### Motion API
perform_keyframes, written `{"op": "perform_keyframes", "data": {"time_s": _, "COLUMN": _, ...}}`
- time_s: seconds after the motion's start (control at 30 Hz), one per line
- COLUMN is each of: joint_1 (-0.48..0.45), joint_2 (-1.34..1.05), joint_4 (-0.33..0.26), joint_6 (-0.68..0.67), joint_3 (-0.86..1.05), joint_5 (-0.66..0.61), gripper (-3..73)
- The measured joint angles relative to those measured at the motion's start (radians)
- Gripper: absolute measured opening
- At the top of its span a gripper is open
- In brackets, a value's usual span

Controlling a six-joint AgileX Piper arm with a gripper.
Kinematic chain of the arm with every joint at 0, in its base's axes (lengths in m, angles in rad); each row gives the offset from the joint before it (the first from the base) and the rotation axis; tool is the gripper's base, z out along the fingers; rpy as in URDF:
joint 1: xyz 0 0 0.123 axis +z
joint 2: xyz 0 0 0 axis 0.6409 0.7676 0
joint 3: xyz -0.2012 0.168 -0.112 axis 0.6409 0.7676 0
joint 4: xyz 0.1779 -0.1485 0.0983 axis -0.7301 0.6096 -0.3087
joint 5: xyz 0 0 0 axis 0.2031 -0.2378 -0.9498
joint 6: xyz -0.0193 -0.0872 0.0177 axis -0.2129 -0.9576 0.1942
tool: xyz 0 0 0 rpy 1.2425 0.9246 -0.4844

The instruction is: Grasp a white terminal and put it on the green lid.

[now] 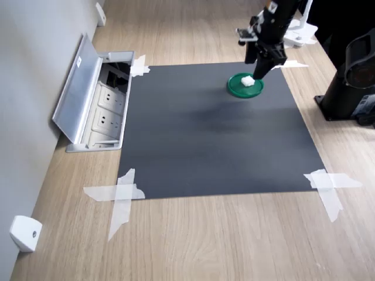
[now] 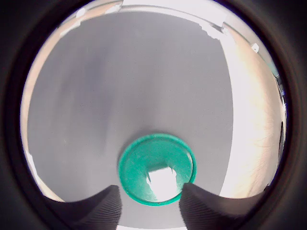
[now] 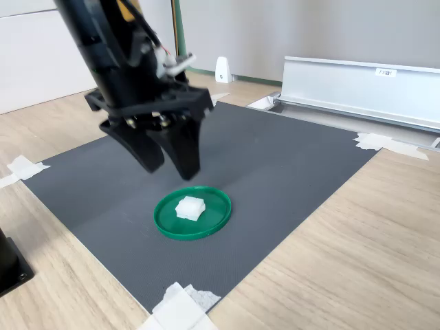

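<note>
In the second exterior view the gripper (image 3: 173, 170) hangs spread and empty above the green lid (image 3: 210, 223), a smooth rimmed plastic disc on a matte dark mat (image 3: 289, 172). The white terminal (image 3: 190, 207) sits near the lid's middle: likely light, rigid, best pinched across opposite flat sides.

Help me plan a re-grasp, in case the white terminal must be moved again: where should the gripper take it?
Probably from straight above, pinching two opposite flat sides of the white terminal. It lies flat inside the green lid, whose low rim hampers a sideways approach. The open gripper already hangs above.
</note>
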Motion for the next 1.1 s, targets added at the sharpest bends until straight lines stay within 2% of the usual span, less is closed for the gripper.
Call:
{"op": "perform_keyframes", "data": {"time_s": 0.17, "joint_1": 0.0, "joint_2": -0.171, "joint_4": -0.032, "joint_6": 0.039, "joint_3": 0.002, "joint_5": 0.025, "gripper": 24.0}}
{"op": "perform_keyframes", "data": {"time_s": 0.27, "joint_1": 0.0, "joint_2": -0.28, "joint_4": -0.052, "joint_6": 0.166, "joint_3": 0.008, "joint_5": 0.087, "gripper": 12.7}}
{"op": "perform_keyframes", "data": {"time_s": 0.4, "joint_1": 0.0, "joint_2": -0.414, "joint_4": -0.032, "joint_6": 0.382, "joint_3": 0.009, "joint_5": 0.154, "gripper": 1.9}}
{"op": "perform_keyframes", "data": {"time_s": 0.47, "joint_1": 0.0, "joint_2": -0.476, "joint_4": -0.018, "joint_6": 0.479, "joint_3": 0.019, "joint_5": 0.189, "gripper": 0.3}}
{"op": "perform_keyframes", "data": {"time_s": 0.6, "joint_1": 0.011, "joint_2": -0.587, "joint_4": 0.001, "joint_6": 0.544, "joint_3": 0.083, "joint_5": 0.276, "gripper": -0.5}}
{"op": "perform_keyframes", "data": {"time_s": 0.9, "joint_1": 0.204, "joint_2": -0.863, "joint_4": 0.014, "joint_6": 0.55, "joint_3": 0.319, "joint_5": 0.464, "gripper": -0.5}}
{"op": "perform_keyframes", "data": {"time_s": 1.1, "joint_1": 0.286, "joint_2": -1.06, "joint_4": 0.014, "joint_6": 0.524, "joint_3": 0.48, "joint_5": 0.493, "gripper": -0.5}}
